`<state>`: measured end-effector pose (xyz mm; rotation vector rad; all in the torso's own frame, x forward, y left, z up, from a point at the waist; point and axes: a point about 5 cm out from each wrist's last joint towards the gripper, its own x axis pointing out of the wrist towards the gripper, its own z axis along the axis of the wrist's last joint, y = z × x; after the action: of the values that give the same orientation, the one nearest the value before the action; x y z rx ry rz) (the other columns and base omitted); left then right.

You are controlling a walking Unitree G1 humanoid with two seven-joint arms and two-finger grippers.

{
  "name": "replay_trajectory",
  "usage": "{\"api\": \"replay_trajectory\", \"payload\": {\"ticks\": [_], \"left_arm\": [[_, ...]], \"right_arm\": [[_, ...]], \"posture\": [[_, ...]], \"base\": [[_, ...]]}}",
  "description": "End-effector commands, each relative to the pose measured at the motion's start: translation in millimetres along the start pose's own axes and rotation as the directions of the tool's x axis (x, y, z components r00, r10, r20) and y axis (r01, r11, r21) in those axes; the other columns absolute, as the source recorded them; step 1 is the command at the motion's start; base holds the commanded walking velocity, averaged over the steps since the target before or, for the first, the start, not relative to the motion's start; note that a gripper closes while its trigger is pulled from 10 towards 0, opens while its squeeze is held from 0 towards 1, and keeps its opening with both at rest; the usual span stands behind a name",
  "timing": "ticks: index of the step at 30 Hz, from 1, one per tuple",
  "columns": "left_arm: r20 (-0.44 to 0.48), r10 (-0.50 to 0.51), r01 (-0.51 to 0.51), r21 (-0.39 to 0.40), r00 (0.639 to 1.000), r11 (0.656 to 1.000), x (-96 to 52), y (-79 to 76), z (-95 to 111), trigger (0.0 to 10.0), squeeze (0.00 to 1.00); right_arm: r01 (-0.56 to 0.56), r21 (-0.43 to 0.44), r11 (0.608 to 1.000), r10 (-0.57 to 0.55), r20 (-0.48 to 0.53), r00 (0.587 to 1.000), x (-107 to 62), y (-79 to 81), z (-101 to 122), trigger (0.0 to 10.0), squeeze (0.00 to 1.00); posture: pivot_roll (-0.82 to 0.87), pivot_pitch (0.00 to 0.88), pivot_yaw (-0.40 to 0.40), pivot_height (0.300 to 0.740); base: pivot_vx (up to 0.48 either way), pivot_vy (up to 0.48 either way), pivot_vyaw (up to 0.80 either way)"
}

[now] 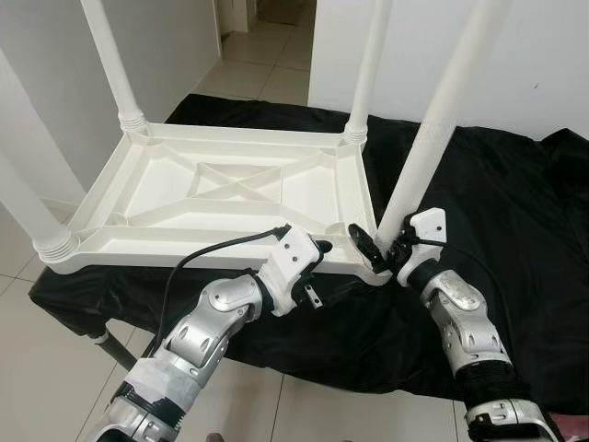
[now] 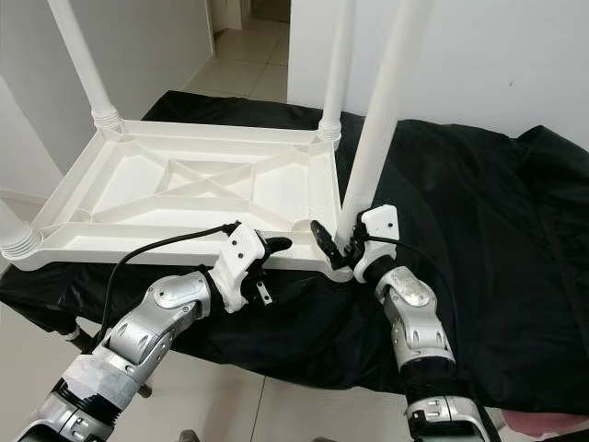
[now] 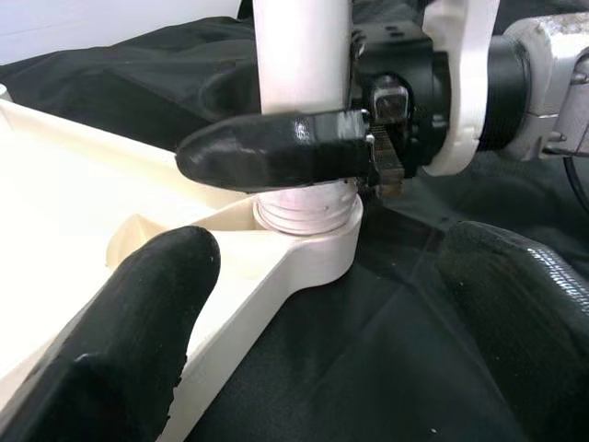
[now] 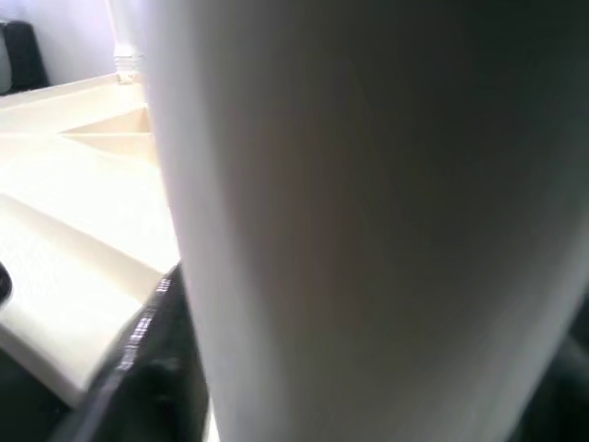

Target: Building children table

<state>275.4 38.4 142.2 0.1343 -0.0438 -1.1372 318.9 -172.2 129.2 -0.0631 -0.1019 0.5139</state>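
At tabletop (image 1: 221, 189) corner, right gripper (image 1: 379, 247) fingers (image 3: 276, 152) clamped around table leg (image 1: 433, 138).

We see two arms of brushed silver metal, built from rounded, jointed shells with black rings between the segments. Each ends in a white plastic wrist housing. Our left gripper (image 1: 339, 245) carries long, matte black fingers (image 3: 138, 341) with rounded, slightly textured tips. A black cable loops from its white housing back along the forearm, and a small silver metal tab sticks out beneath. The lower left arm is wrapped in pale tape. Our right gripper (image 1: 375, 249) has glossy black fingers, a toothed metal part and thin black wires at the wrist
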Motion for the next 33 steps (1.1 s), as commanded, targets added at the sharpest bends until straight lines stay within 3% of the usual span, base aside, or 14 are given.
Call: {"api": "replay_trajectory", "payload": {"ticks": [1,14,15,16,23,24,28,30,32,33], "left_arm": [[-0.005,-0.098,0.098,0.016,0.995,0.995,0.8,-4.2,2.7,10.0,0.0],[-0.007,-0.102,0.103,0.008,0.995,0.995,0.7,-5.6,1.5,10.0,0.0],[-0.006,-0.104,0.104,0.009,0.995,0.995,1.1,-5.6,1.8,10.0,0.0],[-0.006,-0.105,0.105,0.009,0.994,0.994,1.4,-5.5,2.1,10.0,0.0],[-0.006,-0.111,0.112,0.011,0.994,0.994,1.5,-5.5,2.1,10.0,0.0],[-0.005,-0.113,0.113,0.01,0.994,0.994,1.7,-6.0,1.9,10.0,0.0],[-0.005,-0.115,0.115,0.01,0.993,0.993,2.1,-6.4,1.6,10.0,0.0],[-0.004,-0.116,0.116,0.009,0.993,0.993,2.9,-7.2,1.4,10.0,0.0],[-0.002,-0.118,0.118,0.008,0.993,0.993,3.6,-8.0,1.3,10.0,0.0],[-0.002,-0.119,0.119,0.009,0.993,0.993,3.6,-8.1,1.1,10.0,0.0]], "right_arm": [[-0.026,-0.018,0.999,0.026,-0.015,1.0,0.5,-2.7,-1.8,0.0,0.0],[-0.024,0.01,1.0,0.025,-0.028,0.999,-16.3,-9.4,-9.4,0.0,0.0],[-0.011,0.009,1.0,0.011,-0.027,1.0,-16.7,-9.7,-9.2,3.2,0.0],[0.007,0.014,1.0,-0.006,-0.023,1.0,-16.4,-10.0,-9.0,10.0,0.0],[0.17,0.025,0.985,-0.17,0.001,0.985,-13.1,-3.8,-6.4,10.0,0.0],[0.272,0.052,0.961,-0.272,-0.008,0.962,-12.4,-3.1,-7.5,10.0,0.0],[0.377,0.079,0.923,-0.376,-0.027,0.926,-12.2,-4.5,-8.6,10.0,0.0],[0.512,0.107,0.853,-0.51,-0.043,0.859,-12.5,-3.5,-7.9,10.0,0.0],[0.632,0.119,0.766,-0.63,-0.057,0.775,-13.7,8.3,-6.0,10.0,0.0],[0.65,0.119,0.75,-0.648,-0.064,0.759,-13.6,11.3,-6.4,10.0,0.0]], "posture": [[-0.06,0.0,0.003,0.74],[-0.07,0.0,0.012,0.74],[-0.07,0.0,0.013,0.74],[-0.07,0.0,0.015,0.74],[-0.08,0.0,0.019,0.74],[-0.08,0.0,0.018,0.74],[-0.08,0.0,0.015,0.74],[-0.08,0.0,0.011,0.74],[-0.08,0.0,0.006,0.74],[-0.08,0.0,0.002,0.74]], "base": [[0.0,0.0,0.0],[0.0,0.0,0.0],[0.0,0.0,0.0],[0.0,0.0,0.0],[0.0,0.0,0.0],[0.0,0.0,0.0],[0.0,0.0,0.0],[0.0,0.0,0.0],[0.0,0.0,0.0],[0.0,0.0,0.0]]}}
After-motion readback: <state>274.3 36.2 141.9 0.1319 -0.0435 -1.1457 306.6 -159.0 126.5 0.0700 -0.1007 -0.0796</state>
